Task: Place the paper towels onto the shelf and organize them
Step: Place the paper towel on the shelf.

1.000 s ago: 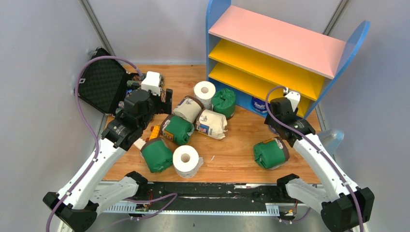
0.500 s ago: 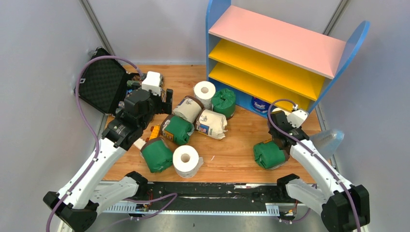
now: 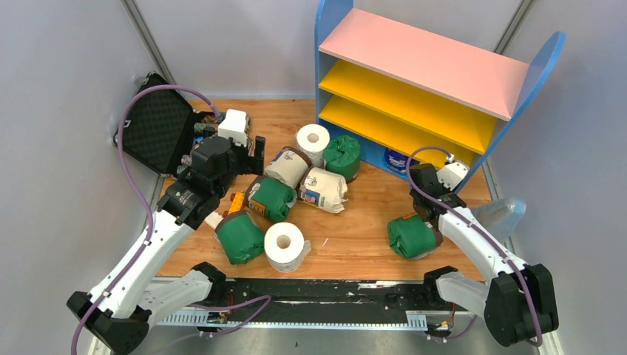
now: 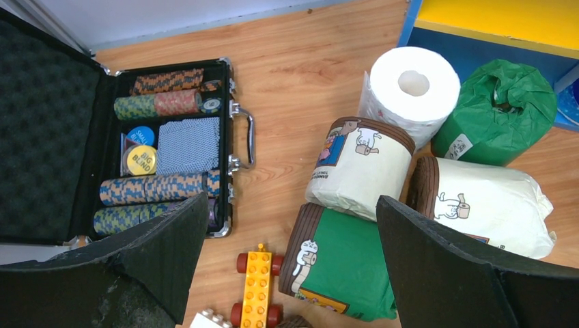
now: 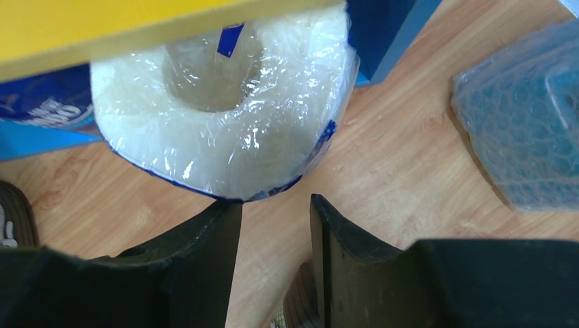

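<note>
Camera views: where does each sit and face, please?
Top external: high behind, looking down at the tiered blue shelf; both arms show.
Left wrist: over the open black case and bare white roll; wide jaws show.
Right wrist: low, facing a plastic-wrapped white roll; barely parted jaws show.
Shared by top and left wrist: the bare roll.

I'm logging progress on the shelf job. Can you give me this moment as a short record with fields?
left gripper: open, empty, above the loose rolls
right gripper: narrow gap, empty, facing a plastic-wrapped roll
shelf: pink and yellow boards bare; the plastic-wrapped roll sits under the lowest yellow board
loose rolls: seven left of centre
green roll: alone, near the right gripper
other: open case of poker chips, far left
</note>
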Robot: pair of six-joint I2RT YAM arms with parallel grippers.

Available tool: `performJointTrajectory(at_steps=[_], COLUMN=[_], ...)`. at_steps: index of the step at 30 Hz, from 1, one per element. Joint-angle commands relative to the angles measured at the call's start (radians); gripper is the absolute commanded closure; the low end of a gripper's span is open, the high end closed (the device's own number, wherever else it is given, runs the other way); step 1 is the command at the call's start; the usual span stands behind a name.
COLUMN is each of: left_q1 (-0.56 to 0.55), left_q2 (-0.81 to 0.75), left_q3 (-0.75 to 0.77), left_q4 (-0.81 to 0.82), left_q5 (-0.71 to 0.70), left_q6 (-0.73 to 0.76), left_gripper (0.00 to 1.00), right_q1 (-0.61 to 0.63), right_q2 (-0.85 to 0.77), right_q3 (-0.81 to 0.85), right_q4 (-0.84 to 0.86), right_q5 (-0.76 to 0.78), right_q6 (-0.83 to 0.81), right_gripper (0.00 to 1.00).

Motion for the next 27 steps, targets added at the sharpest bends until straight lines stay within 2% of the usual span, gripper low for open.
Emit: performJointTrajectory(at_steps=[1, 11, 27], left_q1=[0.005, 0.005, 0.005], left_q2=[-0.002, -0.006, -0.007], left_q3=[-0.003, -0.002, -0.003], left_q4=[0.047, 0.046, 0.047], left_q5=[-0.005, -0.007, -0.007], left_q6=[0.002, 0.003, 0.002], left_gripper=[0.0, 0.0, 0.0], right_q1=[-0.03, -0.106, -0.146], right_q2=[0.001, 0.059, 0.038], right_q3=[0.001, -0.032, -0.057], right_q4=[0.173, 0.333, 0.355], right_q5=[0.023, -0.021, -0.065], right_q6=[-0.075, -0.161, -0.225], right_gripper=[0.58, 0.58, 0.55])
